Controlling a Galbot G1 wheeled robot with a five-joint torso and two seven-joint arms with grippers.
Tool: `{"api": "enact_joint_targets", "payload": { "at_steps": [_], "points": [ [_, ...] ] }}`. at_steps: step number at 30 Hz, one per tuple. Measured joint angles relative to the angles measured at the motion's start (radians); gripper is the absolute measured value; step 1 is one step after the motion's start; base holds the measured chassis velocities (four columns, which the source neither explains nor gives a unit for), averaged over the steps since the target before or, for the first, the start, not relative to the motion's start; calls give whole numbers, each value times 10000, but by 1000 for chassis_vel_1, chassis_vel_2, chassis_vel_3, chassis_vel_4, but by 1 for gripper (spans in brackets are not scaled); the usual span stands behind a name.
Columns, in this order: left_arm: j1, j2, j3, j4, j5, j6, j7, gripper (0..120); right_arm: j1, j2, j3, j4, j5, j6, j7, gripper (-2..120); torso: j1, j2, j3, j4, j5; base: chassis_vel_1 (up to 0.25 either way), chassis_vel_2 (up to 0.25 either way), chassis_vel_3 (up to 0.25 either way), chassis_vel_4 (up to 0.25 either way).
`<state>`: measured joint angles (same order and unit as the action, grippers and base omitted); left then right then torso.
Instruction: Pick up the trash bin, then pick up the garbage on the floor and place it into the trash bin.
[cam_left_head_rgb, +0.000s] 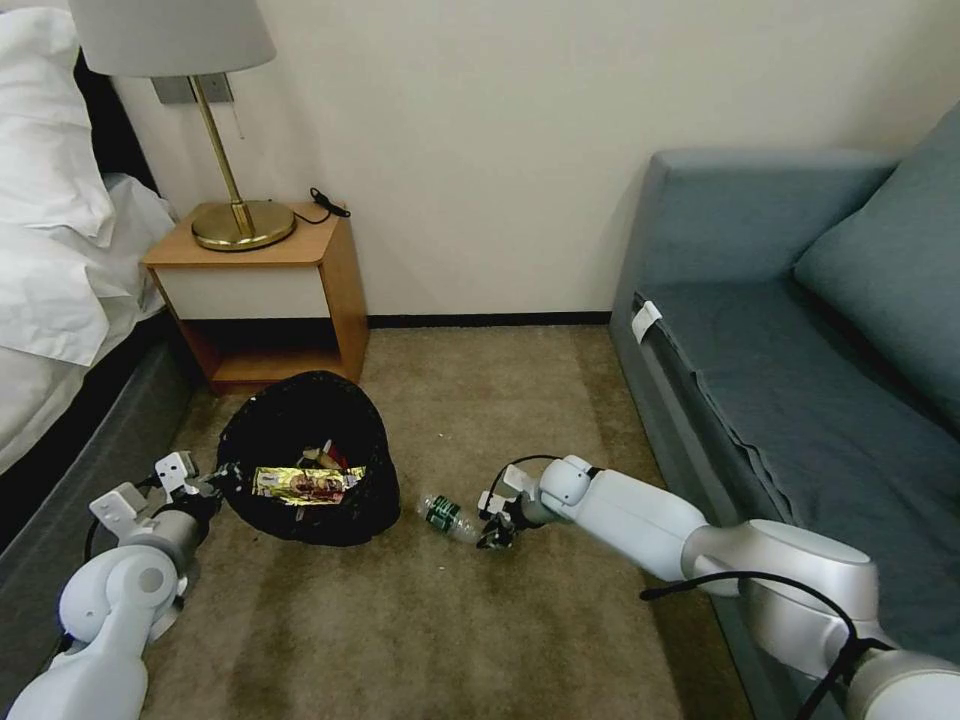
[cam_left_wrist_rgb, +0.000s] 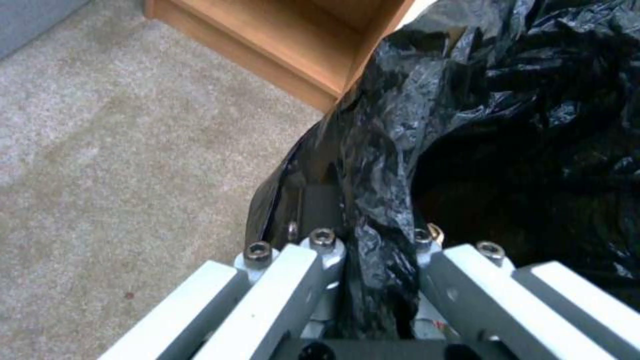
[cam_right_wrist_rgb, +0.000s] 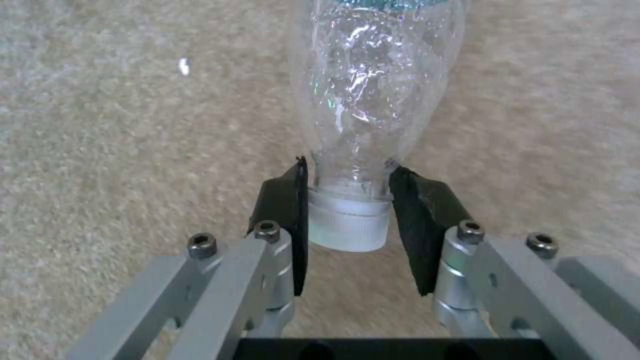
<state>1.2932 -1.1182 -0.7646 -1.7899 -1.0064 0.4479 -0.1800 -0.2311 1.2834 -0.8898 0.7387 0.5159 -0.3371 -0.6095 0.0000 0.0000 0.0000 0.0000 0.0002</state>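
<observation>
At lower centre, the right gripper (cam_left_head_rgb: 493, 532) clamps the bottle (cam_left_head_rgb: 445, 516) at its cap end, its body pointing toward the trash bin (cam_left_head_rgb: 300, 420), whose rim the left gripper (cam_left_head_rgb: 215, 480) pinches.

Dim, even indoor light, soft shadows on the carpet (cam_left_head_rgb: 450, 620), both wrist views slightly blurred.

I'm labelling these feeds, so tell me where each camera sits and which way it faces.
Head: high, looking down at carpet, bin, bottle; both arms show.
Left wrist: behind left gripper, clamped on the bin's black bag.
Right wrist: behind right gripper, around the bottle's neck.
Shared: head and wrists see bin, bottle.
</observation>
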Motion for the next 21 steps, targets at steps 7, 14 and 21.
{"api": "enact_joint_targets", "payload": {
  "at_steps": [7, 14, 21],
  "points": [
    [-45, 63, -7, 9, 18, 0, -15, 3, 159, -1099, 326, 1032, 347, -199, 613, 26, 0, 0, 0, 2, 1, 0, 0, 0, 0],
    [-287, 164, -107, 60, -41, 1, -54, 3, 212, -2108, 784, 1797, 550, -438, 1072, 26, 0, 0, 0, -7, 1, 0, 0, 0, 0],
    [-261, 211, -69, 98, -62, 26, 10, 3, 372, -2801, 1836, 2389, 740, -594, 1877, 26, 0, 0, 0, 0, 0, 0, 0, 0, 0]
  ]
}}
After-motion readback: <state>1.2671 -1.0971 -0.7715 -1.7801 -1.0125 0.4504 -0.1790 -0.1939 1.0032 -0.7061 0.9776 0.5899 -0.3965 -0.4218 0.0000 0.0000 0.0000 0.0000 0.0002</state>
